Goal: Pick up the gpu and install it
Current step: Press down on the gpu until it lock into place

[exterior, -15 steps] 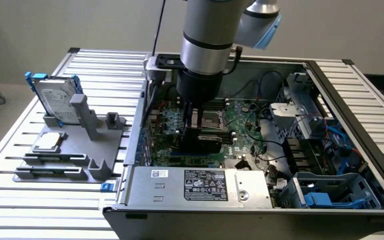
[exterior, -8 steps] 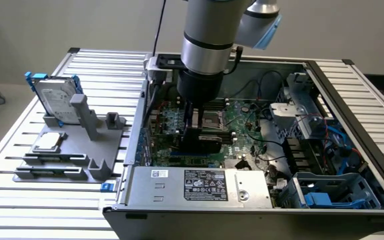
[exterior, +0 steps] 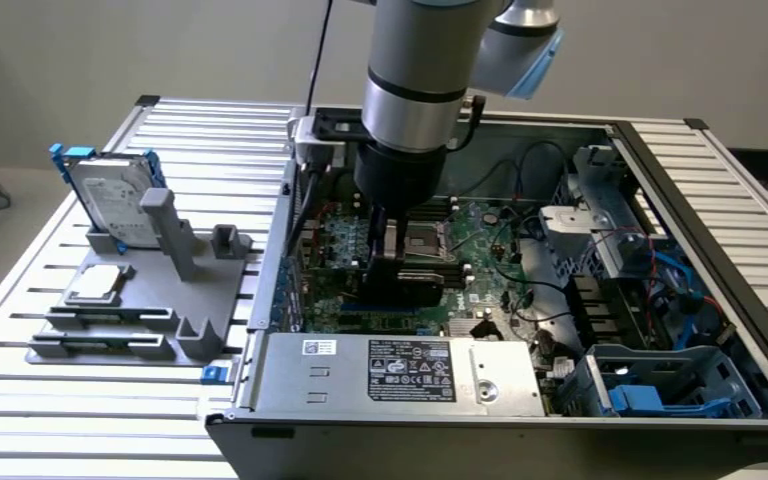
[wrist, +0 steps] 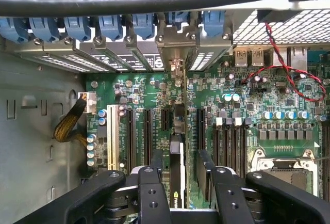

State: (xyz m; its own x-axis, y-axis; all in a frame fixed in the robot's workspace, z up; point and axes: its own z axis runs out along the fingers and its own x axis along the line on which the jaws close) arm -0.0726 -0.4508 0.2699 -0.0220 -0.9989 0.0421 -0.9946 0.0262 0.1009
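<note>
jaws: part open, straddling the gpu (wrist: 177, 172), a gap showing on one side
gpu: upright on edge in a motherboard (wrist: 247, 110) slot, inside the case (exterior: 491, 432), bracket against the vented wall

A slatted aluminium table (exterior: 37, 300) carries an open computer case (exterior: 518, 447) toward the exterior view's right, with a grey parts holder (exterior: 187, 345) just beside it on the left
</note>
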